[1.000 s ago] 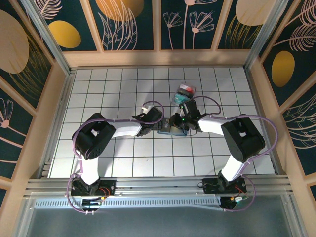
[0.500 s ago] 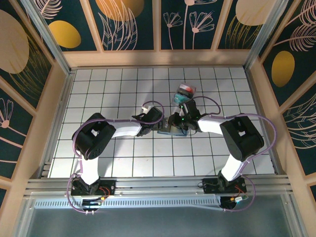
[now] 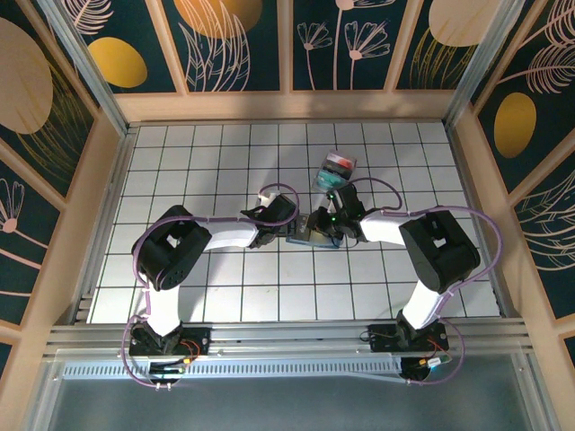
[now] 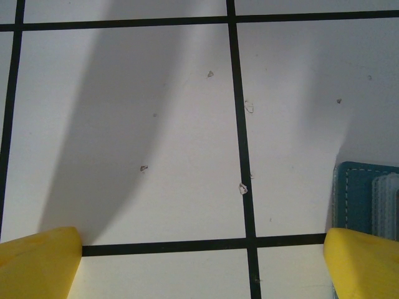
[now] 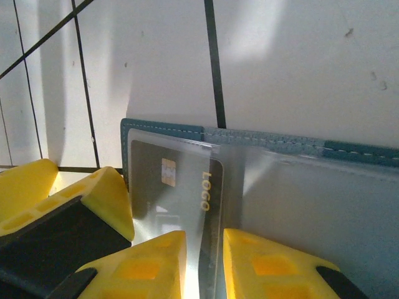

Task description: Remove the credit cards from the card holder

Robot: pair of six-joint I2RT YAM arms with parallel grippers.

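A dark grey credit card [image 5: 181, 180], with a chip and the gold word "LOGO" on its face, sits inside a clear sleeve [image 5: 293, 199] of the card holder [image 5: 268, 138]. The card holder is slate-blue with pale stitching and lies open and flat on the white gridded table [image 4: 124, 124], near the middle, between the two arms. You see one card for certain; whether more lie behind it or in the other panel you cannot tell.

Your right gripper [image 5: 204, 240] is low over the card holder, its yellow jaws drawn narrow on either side of the card's near edge. Whether they actually pinch the card, the sleeve or both, the right wrist view does not settle.

Your left gripper [image 4: 199, 249] hangs just above the table with its jaws spread wide and nothing between them. One blue corner of the card holder lies just beside its right-hand fingertip.

A clear tray [image 3: 334, 171] with red and teal contents stands just beyond the card holder.

By the look of it, you are at the very start of the task. No card lies loose on the table, and the one you see is not yet out of its sleeve. All of the drawing out is left to do.
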